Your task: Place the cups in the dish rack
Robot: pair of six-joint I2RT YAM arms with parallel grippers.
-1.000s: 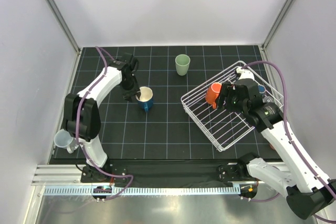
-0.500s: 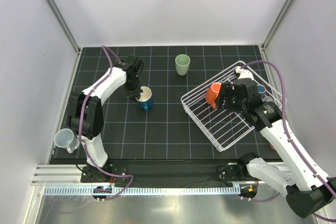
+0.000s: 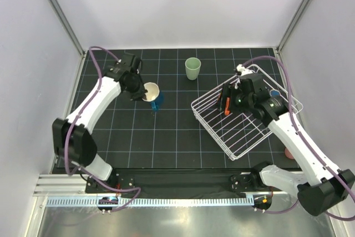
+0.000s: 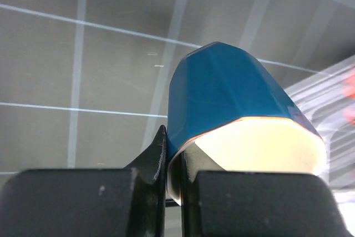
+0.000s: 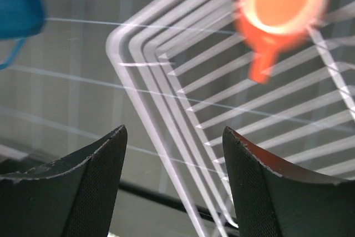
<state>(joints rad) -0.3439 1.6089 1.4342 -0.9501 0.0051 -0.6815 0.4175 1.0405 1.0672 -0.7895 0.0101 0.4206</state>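
One blue mug [image 4: 222, 92] hangs tilted, rim pinched by the left gripper [image 4: 175, 162]. Rack [image 3: 222, 131] lies rightward, beneath the empty, spread right gripper [image 5: 173, 134].

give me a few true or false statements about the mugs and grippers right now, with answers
1. The left gripper is shut on the rim of the blue mug. True.
2. The orange mug is held by the right gripper. False: it sits inside the dish rack.
3. The right gripper is open and holds nothing. True.
4. The pale green tumbler lies on its side in the rack. False: it stands upright outside the rack.
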